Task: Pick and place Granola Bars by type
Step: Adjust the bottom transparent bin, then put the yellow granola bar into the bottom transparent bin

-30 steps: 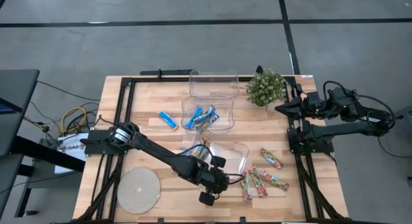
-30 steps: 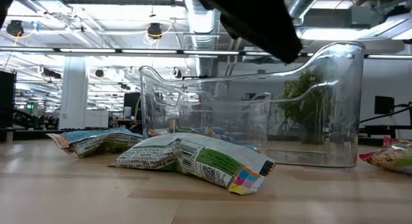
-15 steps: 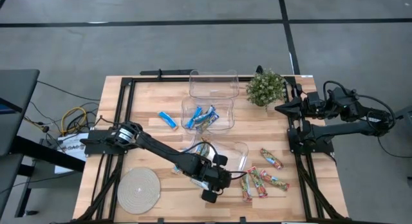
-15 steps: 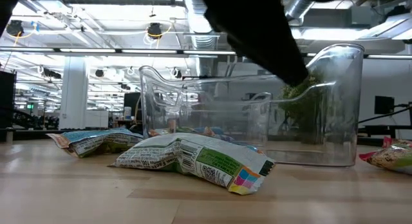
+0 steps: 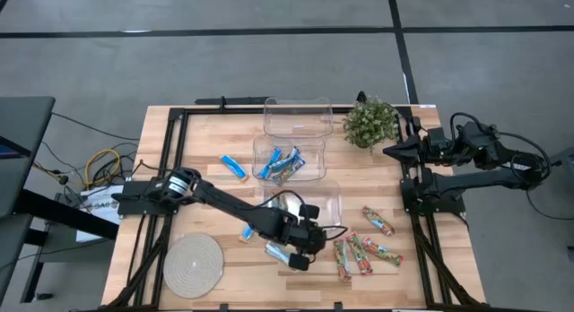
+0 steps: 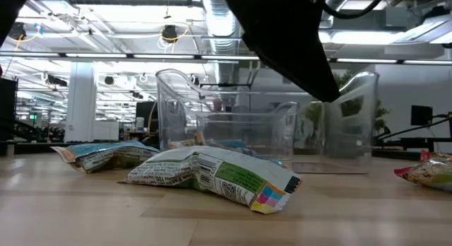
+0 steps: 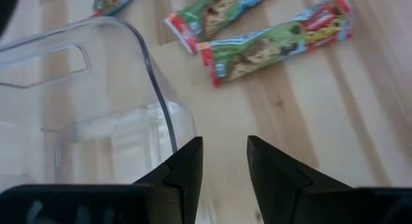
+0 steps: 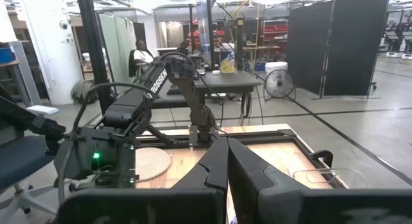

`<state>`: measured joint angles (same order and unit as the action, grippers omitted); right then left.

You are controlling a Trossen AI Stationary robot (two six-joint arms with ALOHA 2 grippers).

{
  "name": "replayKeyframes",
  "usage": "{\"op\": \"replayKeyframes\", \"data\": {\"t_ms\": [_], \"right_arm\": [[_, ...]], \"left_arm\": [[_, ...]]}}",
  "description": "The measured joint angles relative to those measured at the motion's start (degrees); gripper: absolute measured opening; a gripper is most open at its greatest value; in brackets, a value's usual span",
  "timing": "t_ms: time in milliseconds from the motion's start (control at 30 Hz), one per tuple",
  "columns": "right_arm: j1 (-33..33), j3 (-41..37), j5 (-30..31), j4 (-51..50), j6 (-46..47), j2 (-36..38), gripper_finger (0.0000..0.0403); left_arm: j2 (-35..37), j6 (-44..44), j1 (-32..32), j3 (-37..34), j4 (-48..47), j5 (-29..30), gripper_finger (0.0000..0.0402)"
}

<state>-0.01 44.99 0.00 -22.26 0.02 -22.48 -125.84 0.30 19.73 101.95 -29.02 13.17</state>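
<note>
Several blue bars (image 5: 281, 164) are lying sorted in the middle bin (image 5: 289, 160); red-green ones (image 5: 363, 252) are waiting loose just beyond the left gripper (image 5: 309, 245). Left wrist view: jaws are standing part-spread, pinching nothing, beside the near bin (image 7: 96, 114). Right gripper (image 8: 225, 161) is idling, jaws pressed together.

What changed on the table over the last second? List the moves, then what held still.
The left tool swung from the table's front edge in toward the nearest clear bin, and that bin slid away from the front, toward the middle bin. Nothing was gripped or released. The right tool, the red-green granola bars and the plant stayed put.
</note>
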Motion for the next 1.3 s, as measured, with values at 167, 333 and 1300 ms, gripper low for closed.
{"op": "replayKeyframes", "data": {"t_ms": [167, 333, 1300], "right_arm": [[-0.02, 0.0, -0.01, 0.0, 0.01, 0.0, 0.0], [0.0, 0.0, -0.01, 0.0, -0.01, 0.0, 0.0], [-0.02, 0.0, -0.01, 0.0, 0.01, 0.0, 0.0]], "left_arm": [[0.0, 0.0, -0.83, 0.0, 0.02, 0.74, 0.0116], [0.01, -0.17, -1.0, 0.05, -0.07, 0.58, 0.0116], [0.39, -42.45, 1.55, 25.74, -52.49, -0.43, 0.0116]]}}
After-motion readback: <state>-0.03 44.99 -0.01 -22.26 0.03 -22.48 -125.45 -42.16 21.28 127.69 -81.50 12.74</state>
